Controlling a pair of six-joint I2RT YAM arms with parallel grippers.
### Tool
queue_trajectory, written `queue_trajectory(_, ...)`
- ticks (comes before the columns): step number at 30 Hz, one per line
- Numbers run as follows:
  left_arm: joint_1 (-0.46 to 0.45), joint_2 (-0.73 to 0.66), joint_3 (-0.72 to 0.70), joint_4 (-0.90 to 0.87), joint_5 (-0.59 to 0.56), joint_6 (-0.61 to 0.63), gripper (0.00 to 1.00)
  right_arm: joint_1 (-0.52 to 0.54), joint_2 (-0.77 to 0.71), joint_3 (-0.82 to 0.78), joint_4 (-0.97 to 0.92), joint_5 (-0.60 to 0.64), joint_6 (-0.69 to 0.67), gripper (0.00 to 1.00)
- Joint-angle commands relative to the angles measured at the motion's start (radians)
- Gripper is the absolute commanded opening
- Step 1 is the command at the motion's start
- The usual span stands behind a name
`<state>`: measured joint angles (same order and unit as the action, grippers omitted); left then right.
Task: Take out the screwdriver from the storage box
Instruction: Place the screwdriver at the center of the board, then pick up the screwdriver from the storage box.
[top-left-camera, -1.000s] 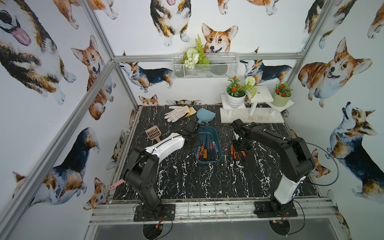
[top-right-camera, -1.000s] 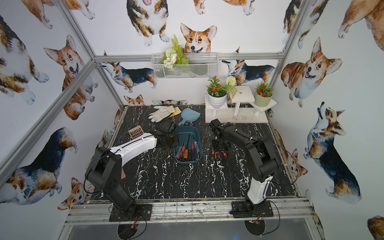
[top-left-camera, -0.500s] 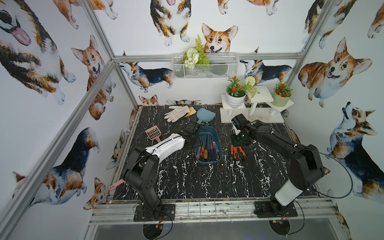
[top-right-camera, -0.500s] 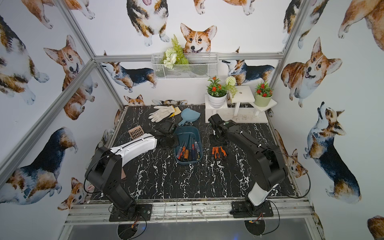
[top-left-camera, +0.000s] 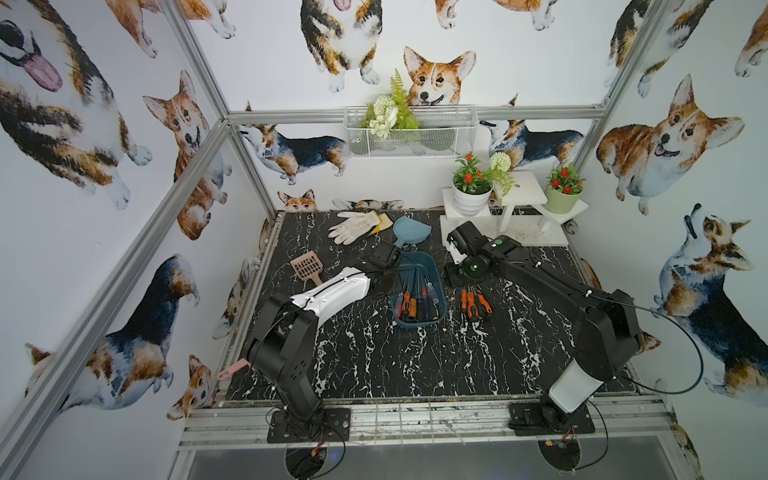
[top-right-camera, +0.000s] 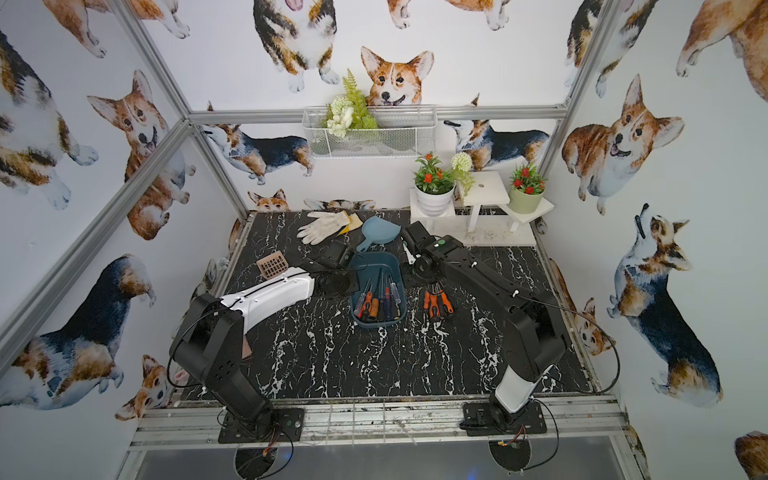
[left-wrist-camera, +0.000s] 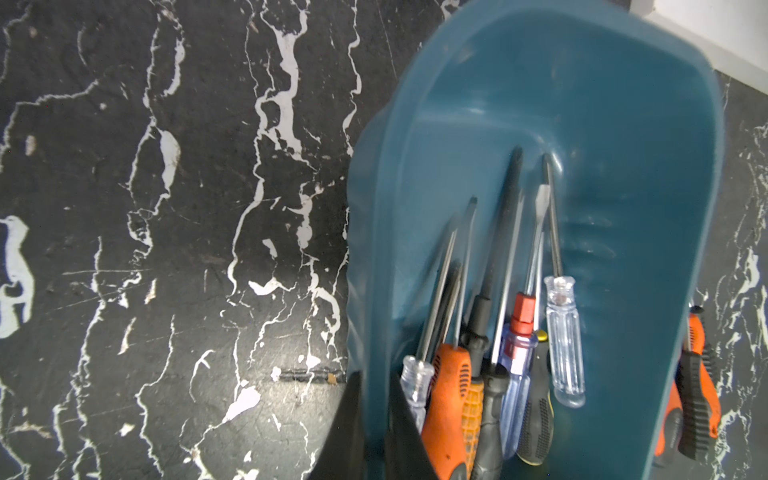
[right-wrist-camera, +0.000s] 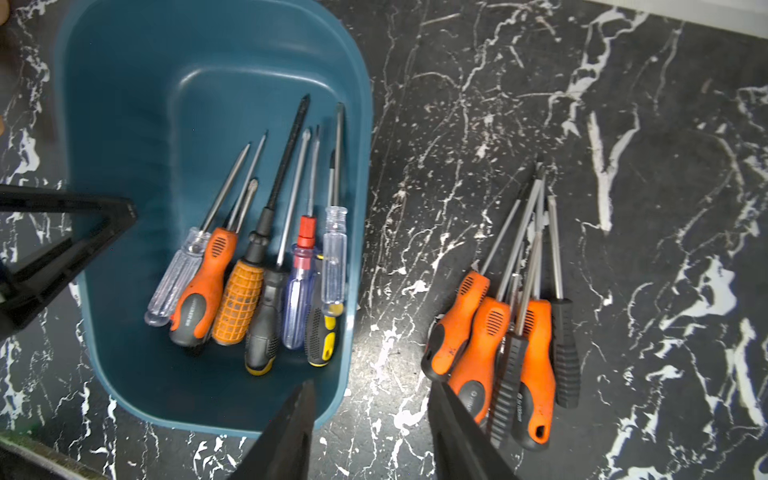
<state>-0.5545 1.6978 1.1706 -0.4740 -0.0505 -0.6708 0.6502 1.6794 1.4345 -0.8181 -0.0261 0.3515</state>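
The dark teal storage box (top-left-camera: 417, 262) (top-right-camera: 375, 266) (right-wrist-camera: 137, 104) lies mid-table with several screwdrivers (top-left-camera: 417, 301) (right-wrist-camera: 249, 274) (left-wrist-camera: 498, 374) in its near end. My left gripper (left-wrist-camera: 374, 419) is shut on the box's left wall, one finger inside and one outside. Several more orange and black screwdrivers (top-left-camera: 473, 303) (top-right-camera: 436, 303) (right-wrist-camera: 503, 349) lie in a pile on the table right of the box. My right gripper (right-wrist-camera: 372, 390) hangs open and holds nothing, above the strip of table between the box's near right corner and that pile.
A lighter blue dustpan (top-left-camera: 409, 229), a white glove (top-left-camera: 353, 224) and a brown slotted scoop (top-left-camera: 307, 268) lie behind and left of the box. A white stand (top-left-camera: 519, 195) with flower pots fills the back right. A wire basket (top-left-camera: 409, 139) hangs on the back wall.
My right gripper has lifted off the pile of screwdrivers on the table and drawn back toward the far side, leaving the pile uncovered. The left arm and the box have not moved.
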Motion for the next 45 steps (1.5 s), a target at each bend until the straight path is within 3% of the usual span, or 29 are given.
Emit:
queue_trajectory(1, -0.001, -0.011, 0.0, 0.062, 0.011, -0.012, 0.0, 0.018, 0.016, 0.021, 0.011, -0.033, 0.02, 0.53)
queue_trajectory(16, -0.002, -0.024, -0.006, 0.075, -0.003, 0.008, 0.0, 0.088, 0.104, 0.043, 0.043, -0.068, 0.053, 0.54)
queue_trajectory(21, -0.002, -0.023, -0.006, 0.079, -0.002, 0.005, 0.0, 0.093, 0.127, 0.041, 0.069, -0.106, 0.069, 0.5)
queue_trajectory(24, -0.003, -0.02, -0.01, 0.086, 0.003, 0.005, 0.0, 0.093, 0.152, 0.046, 0.071, -0.123, 0.081, 0.42)
queue_trajectory(45, -0.003, -0.008, 0.01, 0.082, 0.012, 0.01, 0.0, 0.116, 0.266, 0.044, 0.12, -0.175, 0.142, 0.4)
